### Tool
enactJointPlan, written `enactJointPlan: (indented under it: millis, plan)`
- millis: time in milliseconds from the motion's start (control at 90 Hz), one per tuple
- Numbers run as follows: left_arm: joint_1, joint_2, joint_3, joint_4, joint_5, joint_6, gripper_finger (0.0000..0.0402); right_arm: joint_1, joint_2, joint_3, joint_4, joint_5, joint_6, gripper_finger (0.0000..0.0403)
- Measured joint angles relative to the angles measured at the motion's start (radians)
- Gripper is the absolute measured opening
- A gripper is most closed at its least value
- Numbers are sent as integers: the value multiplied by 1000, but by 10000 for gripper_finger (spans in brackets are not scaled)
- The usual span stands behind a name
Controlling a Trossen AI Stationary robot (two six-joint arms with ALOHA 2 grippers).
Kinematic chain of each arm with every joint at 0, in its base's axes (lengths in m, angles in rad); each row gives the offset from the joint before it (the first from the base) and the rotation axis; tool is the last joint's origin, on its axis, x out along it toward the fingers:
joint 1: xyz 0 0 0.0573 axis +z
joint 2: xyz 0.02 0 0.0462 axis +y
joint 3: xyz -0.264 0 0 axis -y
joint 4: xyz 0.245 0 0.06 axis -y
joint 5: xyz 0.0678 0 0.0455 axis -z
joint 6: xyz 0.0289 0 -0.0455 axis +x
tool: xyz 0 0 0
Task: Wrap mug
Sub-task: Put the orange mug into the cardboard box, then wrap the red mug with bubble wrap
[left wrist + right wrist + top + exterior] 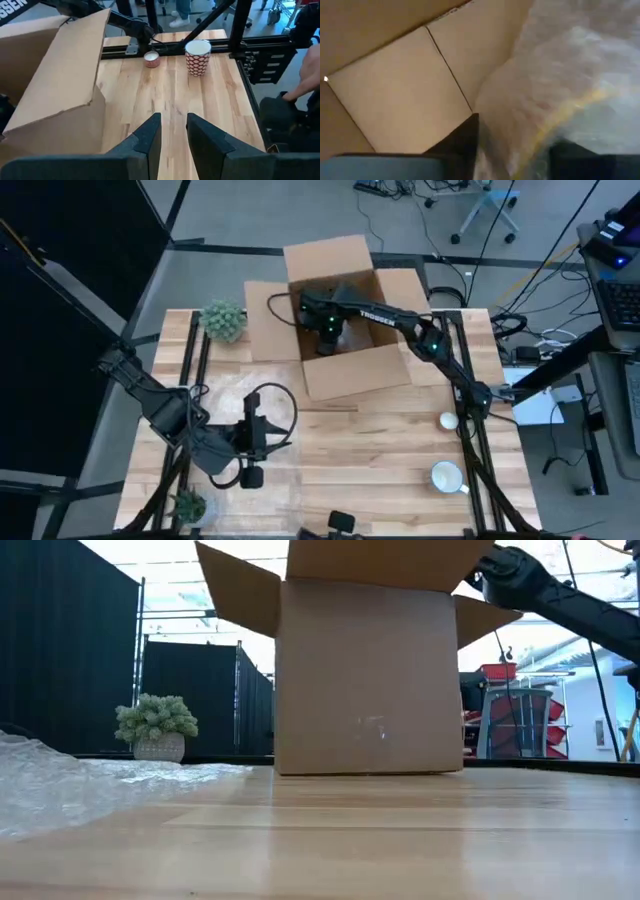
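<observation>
right gripper (328, 330): down inside the open cardboard box (350, 370) at the far middle of the table; arm reaches in from the right side
right claw state: right wrist view shows the fingers (462, 135) clamped on a bubble-wrapped bundle (560, 90), something yellow showing through the wrap; box floor and wall behind it
mug: whether a mug is inside that bundle can't be told from these views
left gripper (252, 450): parked low at the near left of the table, fingers slightly apart, holding nothing, aimed across the table toward the right
high view only: whole layout; white mug (447, 476) at near right, small round cup (448, 420) just beyond it, two small potted plants – far left (223, 320) and near left (188, 505)
left wrist only: that mug (198, 57) has a red-and-white pattern on its side, stands upright; small cup (151, 59) beside it near the right arm's base; a box flap (60, 85) hangs out on one side
low view only: loose bubble wrap (60, 785) lying on the table at the left; box front wall blocks its contents; far-left plant (155, 727) in a white pot
surface: light wooden plank table (380, 460), black frame rails at the edges
room: black curtains left, grey floor with cables, office chair base, desk with keyboard at right; a person's legs and an arm at the frame edges in left wrist view
</observation>
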Motion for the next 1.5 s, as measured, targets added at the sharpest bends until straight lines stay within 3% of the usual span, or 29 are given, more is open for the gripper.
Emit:
enactJointPlan:
  millis: [144,289,544,756,922,1122,1278,1422,1500]
  plan:
    - [0,0,0,0,0,0,81,1,-81,1,-30,1,-9,187]
    - [0,0,0,-6,-1,4,81,1,-208,4,-53,6,13,216]
    - [0,0,0,-36,-11,-1,81,22,-485,4,-66,8,62,225]
    - [2,1,-56,-64,-14,-60,81,131,-680,4,-173,3,168,226]
    - [2,1,-143,-86,-4,-183,81,281,-776,-9,-243,0,308,226]
    - [-18,1,-265,-55,9,-344,81,542,-858,-111,-249,8,518,226]
    - [-50,1,-354,-40,30,-487,81,768,-870,-224,-250,136,715,226]
    - [-85,1,-425,-40,66,-599,81,972,-870,-353,-238,148,930,226]
    - [-100,0,-469,-39,117,-643,81,1079,-870,-435,-230,204,1049,226]
